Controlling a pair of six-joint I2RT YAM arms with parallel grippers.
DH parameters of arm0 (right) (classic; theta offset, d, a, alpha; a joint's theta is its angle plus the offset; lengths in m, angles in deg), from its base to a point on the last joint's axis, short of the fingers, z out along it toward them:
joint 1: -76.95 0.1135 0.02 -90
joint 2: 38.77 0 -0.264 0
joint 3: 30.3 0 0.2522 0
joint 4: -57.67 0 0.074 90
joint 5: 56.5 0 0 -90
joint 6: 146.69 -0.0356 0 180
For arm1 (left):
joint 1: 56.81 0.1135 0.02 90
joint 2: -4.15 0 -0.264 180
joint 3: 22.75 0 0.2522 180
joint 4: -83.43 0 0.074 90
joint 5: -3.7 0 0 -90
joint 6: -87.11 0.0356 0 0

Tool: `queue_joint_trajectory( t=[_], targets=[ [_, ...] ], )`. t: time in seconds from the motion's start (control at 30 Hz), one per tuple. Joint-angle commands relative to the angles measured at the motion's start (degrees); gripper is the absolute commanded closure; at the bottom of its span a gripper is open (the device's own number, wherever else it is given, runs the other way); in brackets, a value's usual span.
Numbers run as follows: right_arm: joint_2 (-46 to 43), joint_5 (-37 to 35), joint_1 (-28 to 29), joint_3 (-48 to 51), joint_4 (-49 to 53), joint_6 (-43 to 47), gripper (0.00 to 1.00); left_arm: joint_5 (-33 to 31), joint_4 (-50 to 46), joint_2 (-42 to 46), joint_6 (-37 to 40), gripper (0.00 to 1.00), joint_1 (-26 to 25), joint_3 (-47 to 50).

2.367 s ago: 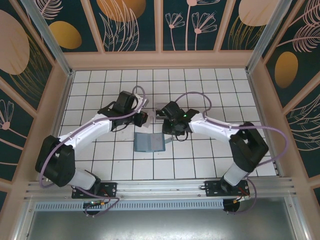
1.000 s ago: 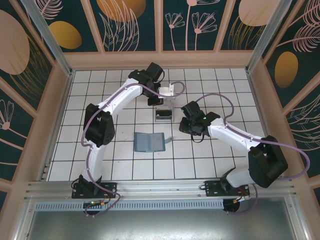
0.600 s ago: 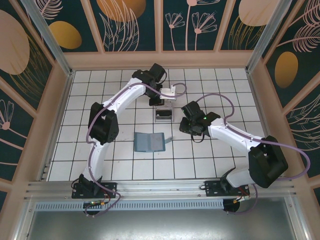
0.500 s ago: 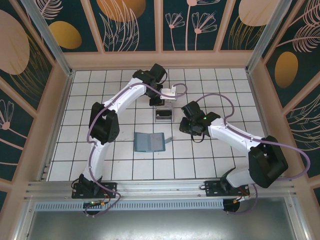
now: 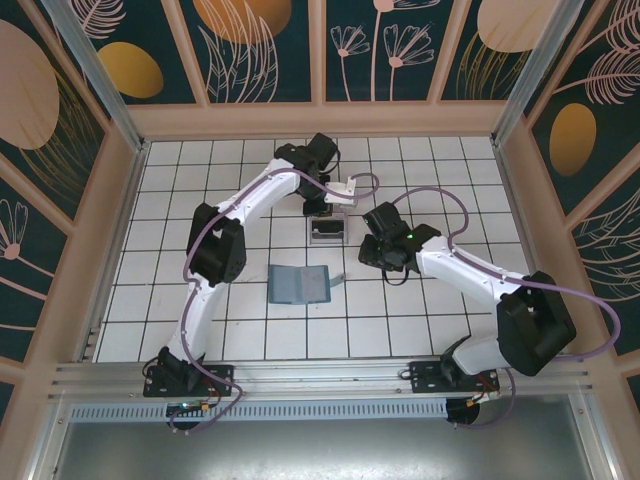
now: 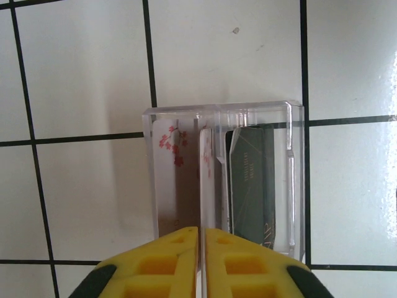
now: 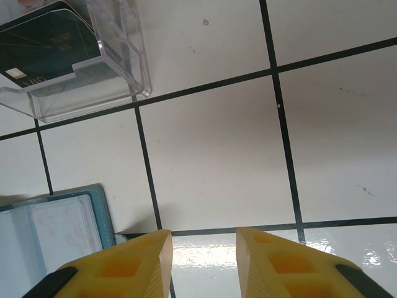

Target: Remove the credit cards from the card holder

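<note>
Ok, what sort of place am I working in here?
Most likely a purpose-built robot test cell, not a real room: a white tiled floor with a black grid, wood-framed wall panels printed with leaves and flowers, and an aluminium rail along the near edge.

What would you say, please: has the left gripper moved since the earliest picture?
Yes. The left gripper has moved away from the card holder toward the far wall, and is now at the far edge of the clear box.

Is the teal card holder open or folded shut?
Open: the flat teal-blue folding card holder lies spread on the white tiled table, greyer inside facing up; its clear pocket shows in the right wrist view.
</note>
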Motion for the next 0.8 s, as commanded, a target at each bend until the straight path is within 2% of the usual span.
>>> queue_joint_trajectory(
  t=[0.0,0.27,0.5,0.63,0.77],
  targets=[
    [-0.19,-0.79,-0.51,0.77,0.03,0.14,0.67,-2.32,0.04,-1.46,-0.09,0.81,-0.23,-1.93],
    [-0.5,-0.7,-0.52,0.96,-0.14,0.04,0.67,-4.29,2.68,-1.07,-1.25,0.73,-0.29,-1.75],
    [-0.33,0.31,-0.55,0.57,-0.58,0.35,0.67,-5.72,6.36,1.23,-3.5,0.72,-0.42,0.87],
    [0.08,2.3,-0.53,0.46,-2.05,0.82,0.67,-7.44,14.0,4.48,-7.76,0.72,-0.46,5.89],
    [0.51,6.34,-0.49,1.06,-3.84,1.14,0.66,-8.99,19.14,6.65,-16.72,0.73,-0.42,7.48]
  ],
)
